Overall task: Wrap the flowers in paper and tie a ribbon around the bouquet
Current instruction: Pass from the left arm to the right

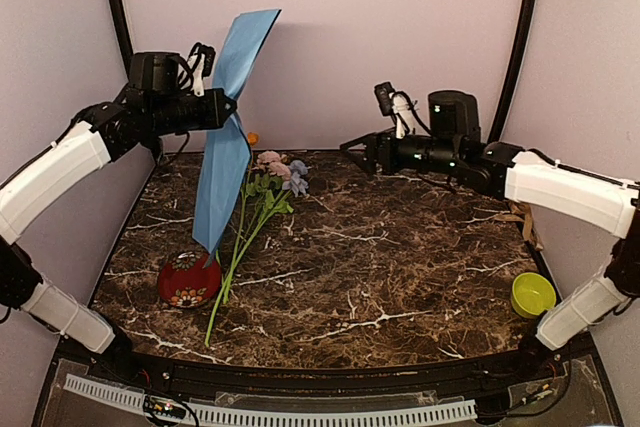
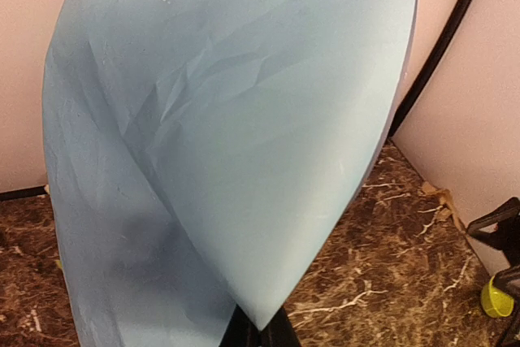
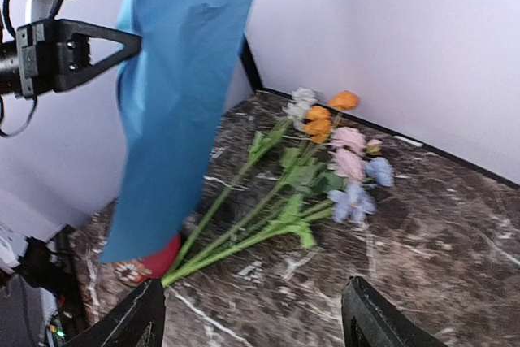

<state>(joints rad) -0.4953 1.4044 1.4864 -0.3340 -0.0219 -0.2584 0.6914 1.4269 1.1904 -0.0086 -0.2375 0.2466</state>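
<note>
Close before the left gripper (image 1: 228, 107), pinched tight between its shut jaws: the paper (image 2: 227, 144), lifted high, probably to hang free and open out. Ahead of and below the right gripper (image 3: 253, 314), jaws apart and holding nothing, perhaps ready for the lower corner: the flowers (image 3: 301, 176), lying flat on the table (image 1: 400, 277), seemingly waiting for the sheet to be spread.

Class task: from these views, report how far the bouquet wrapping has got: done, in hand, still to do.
Done: nothing wrapped; the flowers lie loose on the table. In hand: the left gripper, shut on the paper, holds it up in the air; the right gripper is open and empty. To do: wrapping and tying, all of it.
</note>
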